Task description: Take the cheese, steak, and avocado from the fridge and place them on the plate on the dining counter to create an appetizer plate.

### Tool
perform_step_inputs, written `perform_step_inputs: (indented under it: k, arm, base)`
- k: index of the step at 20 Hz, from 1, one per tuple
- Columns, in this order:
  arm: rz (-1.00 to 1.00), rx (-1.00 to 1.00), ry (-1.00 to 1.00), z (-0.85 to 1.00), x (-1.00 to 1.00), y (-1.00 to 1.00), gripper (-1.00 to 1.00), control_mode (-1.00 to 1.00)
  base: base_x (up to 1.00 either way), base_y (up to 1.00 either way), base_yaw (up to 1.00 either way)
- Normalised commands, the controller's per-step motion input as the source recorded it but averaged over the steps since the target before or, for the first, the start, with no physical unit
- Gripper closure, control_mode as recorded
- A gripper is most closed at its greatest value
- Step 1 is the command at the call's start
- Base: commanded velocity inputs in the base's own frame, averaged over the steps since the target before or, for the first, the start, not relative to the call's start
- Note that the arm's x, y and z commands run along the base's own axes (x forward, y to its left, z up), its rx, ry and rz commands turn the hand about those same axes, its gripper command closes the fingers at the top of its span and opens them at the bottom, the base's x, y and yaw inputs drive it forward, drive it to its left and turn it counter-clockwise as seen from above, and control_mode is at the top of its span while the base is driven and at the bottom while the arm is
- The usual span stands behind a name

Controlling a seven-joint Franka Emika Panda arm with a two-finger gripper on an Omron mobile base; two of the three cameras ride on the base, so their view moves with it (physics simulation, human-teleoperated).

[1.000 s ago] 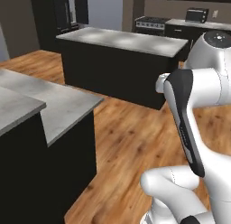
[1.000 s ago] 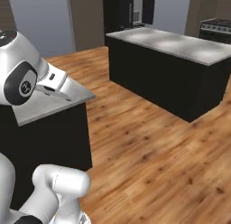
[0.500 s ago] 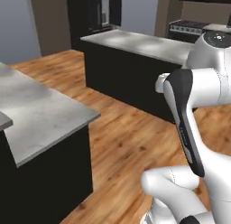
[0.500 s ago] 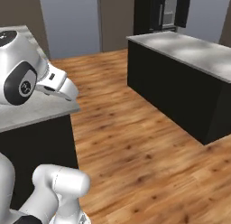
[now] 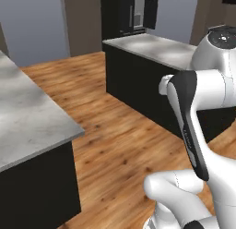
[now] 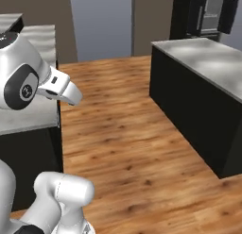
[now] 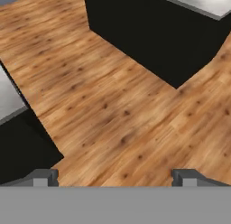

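The fridge [image 5: 130, 13] is seen at the far end of the room, a tall black cabinet with its door apparently ajar and pale shelves glimpsed inside; in the right base view it [image 6: 208, 13] stands at the upper right. It lies well ahead of the fingers [image 7: 115, 177], beyond the island [image 5: 161, 62], and that is the relation on which the coming move is judged to turn: the base has to be brought around the island's end before anything can be reached. The cheese, steak and avocado cannot be made out at this range; they are presumably inside the fridge.

The fingers are spread wide and nothing is held between them; their two dark grey tips are seen over bare floor [image 7: 113, 96]. The arm is kept folded, high and close to the base.

The island is a long block with a matte black base and a pale grey marbled top, its long axis running away toward the fridge. A counter [image 5: 27, 117] of the same make lies close on the left. The floor is warm, glossy wood plank with dark knots. No pick has been made yet, so the task is judged to be at its approach stage.
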Motion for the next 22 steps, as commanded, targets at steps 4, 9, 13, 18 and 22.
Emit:
perform_step_inputs:
  k: [4, 9, 13, 18, 22]
  arm:
    - [0.00, 0.00, 0.00, 0.00, 0.00, 0.00, -1.00, 1.00]
    - [0.00, 0.00, 0.00, 0.00, 0.00, 0.00, -1.00, 1.00]
    - [0.00, 0.00, 0.00, 0.00, 0.00, 0.00, -1.00, 1.00]
    - [0.00, 0.00, 0.00, 0.00, 0.00, 0.00, -1.00, 1.00]
    - [0.00, 0.00, 0.00, 0.00, 0.00, 0.00, -1.00, 1.00]
  base:
    - [0.93, -1.00, 0.36]
    - [0.69, -1.00, 0.33]
    - [0.15, -1.00, 0.26]
    - [0.00, -1.00, 0.22]
    - [0.00, -1.00, 0.20]
